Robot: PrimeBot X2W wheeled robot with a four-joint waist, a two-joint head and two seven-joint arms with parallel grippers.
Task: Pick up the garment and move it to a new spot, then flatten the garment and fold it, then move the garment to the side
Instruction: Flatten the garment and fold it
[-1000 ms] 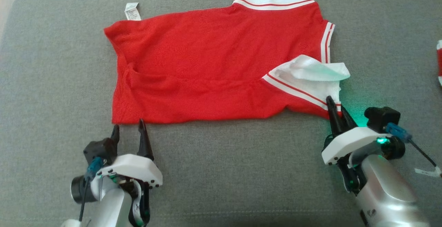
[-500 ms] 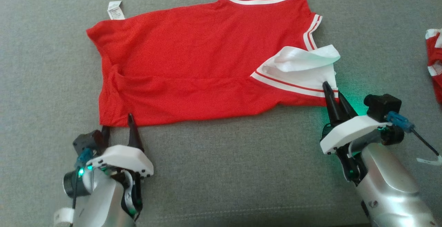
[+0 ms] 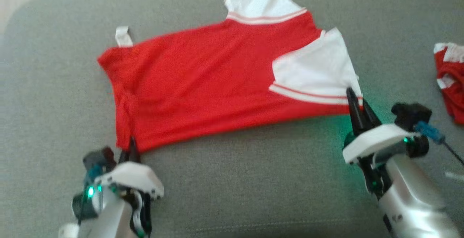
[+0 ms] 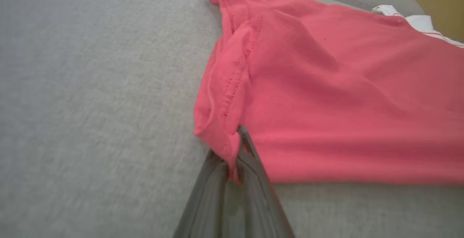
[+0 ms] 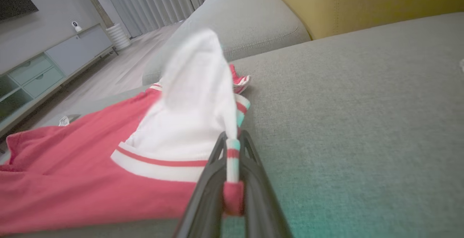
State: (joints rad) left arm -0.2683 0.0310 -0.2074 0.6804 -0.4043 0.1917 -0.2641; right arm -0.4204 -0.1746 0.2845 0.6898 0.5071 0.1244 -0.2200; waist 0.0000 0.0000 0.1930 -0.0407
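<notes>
Pinching the near left corner of the red shirt, the left gripper sits at the near left of the grey cushion, its jaws clenched on a bunched bit of red hem. At the near right, the right gripper is clamped on the shirt too, grasping the striped edge of the white sleeve. In the right wrist view that sleeve stands up in a peak. Beyond the two grippers the shirt lies spread across the cushion. Farther back, a white label sticks out at the far left corner, and a second white sleeve points away. Off to the right lies a crumpled red-and-white cloth, well apart from the shirt.
</notes>
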